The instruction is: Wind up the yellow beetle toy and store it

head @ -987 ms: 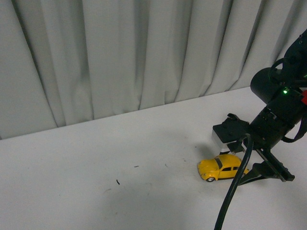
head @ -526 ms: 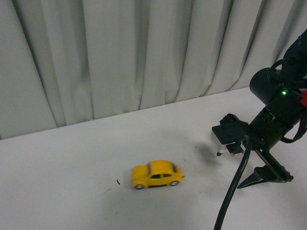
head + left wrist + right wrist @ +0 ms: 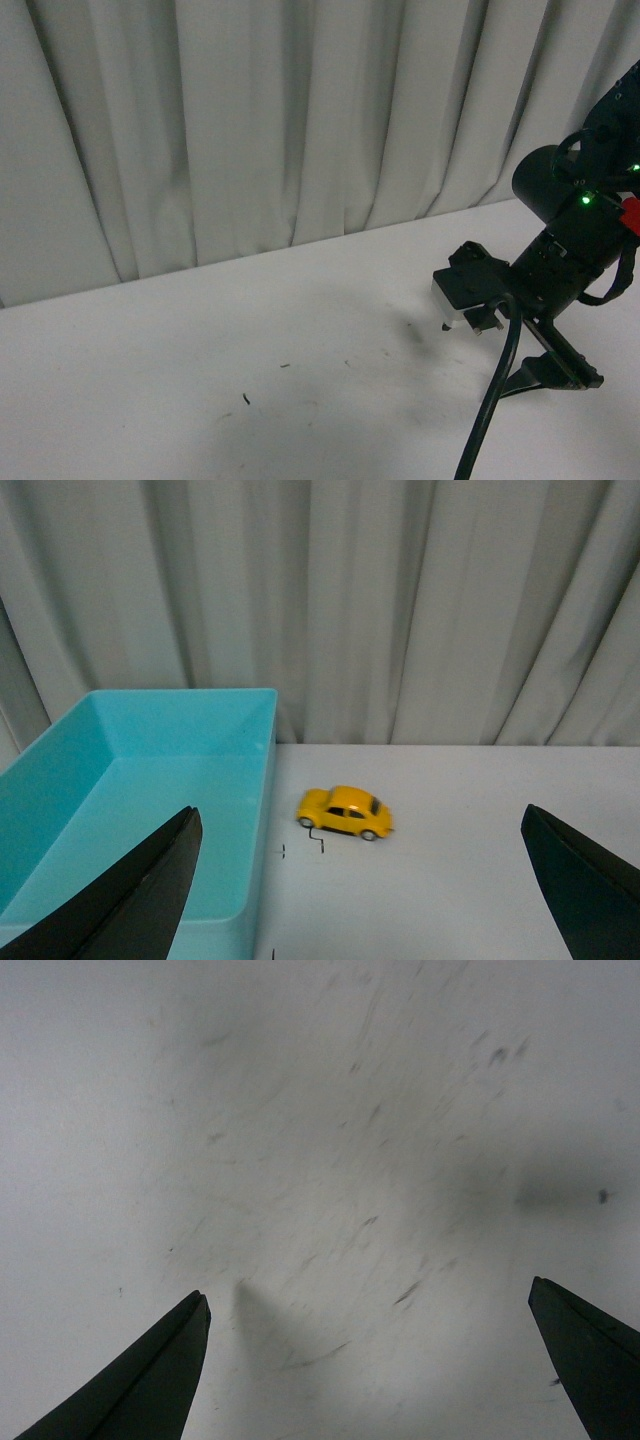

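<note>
Toy location: yellow beetle toy [image 3: 345,813] sits on all four wheels on the white table [image 3: 200,400], seen side-on from the left wrist camera. It rests just beside the outer wall of a turquoise bin [image 3: 140,810], apart from it, not touching. Pale pleated curtain [image 3: 250,120] hangs behind both. A couple of small black marks [image 3: 318,842] lie on the table close to the car's near side.

Left gripper [image 3: 358,812]: fingers [image 3: 140,900] spread wide, nothing between them. It hangs above the table, well back from the car, with the car lined up roughly in the gap between the two tips. Bin interior looks bare in the part that shows.

Right gripper [image 3: 366,1288]: also spread wide, holding nothing. Its wrist camera looks straight down on scuffed white tabletop, with grey streaks and the shadow of one finger on the surface.

Front camera: right arm [image 3: 570,250] at the right edge, angled down toward the table, green light [image 3: 583,201] lit on its dark housing, black cable [image 3: 490,400] trailing down toward the near edge. A small dark fleck [image 3: 246,400] shows on the table left of the arm.
</note>
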Motion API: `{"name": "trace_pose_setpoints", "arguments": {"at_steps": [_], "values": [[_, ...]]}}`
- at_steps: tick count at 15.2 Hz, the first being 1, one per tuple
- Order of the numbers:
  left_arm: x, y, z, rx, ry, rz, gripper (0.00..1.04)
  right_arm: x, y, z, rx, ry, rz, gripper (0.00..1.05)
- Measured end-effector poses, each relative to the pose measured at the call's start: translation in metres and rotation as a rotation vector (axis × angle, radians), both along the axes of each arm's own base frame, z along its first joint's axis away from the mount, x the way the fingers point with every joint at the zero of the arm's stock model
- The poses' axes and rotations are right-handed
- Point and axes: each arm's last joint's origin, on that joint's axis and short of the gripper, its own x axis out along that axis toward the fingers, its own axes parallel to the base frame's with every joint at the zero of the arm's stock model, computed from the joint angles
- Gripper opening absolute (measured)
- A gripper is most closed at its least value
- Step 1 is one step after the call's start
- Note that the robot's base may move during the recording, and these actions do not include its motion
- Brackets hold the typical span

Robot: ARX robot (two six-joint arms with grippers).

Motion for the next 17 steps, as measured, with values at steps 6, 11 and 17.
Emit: {"name": "trace_pose_setpoints", "arguments": {"at_steps": [6,11,17], "values": [[0.000,0.000,0.000,0.000,0.000,0.000,0.98,0.008,0.017,0.100,0.008,-0.318,0.075,0.98],[0.000,0.000,0.000,0.000,0.000,0.000,0.98,-0.038,0.050,0.184,0.020,-0.559,0.170,0.98],[0.000,0.000,0.000,0.000,0.000,-0.001,0.98,-0.162,0.104,0.170,0.663,-0.989,-0.951,0.34]]}}
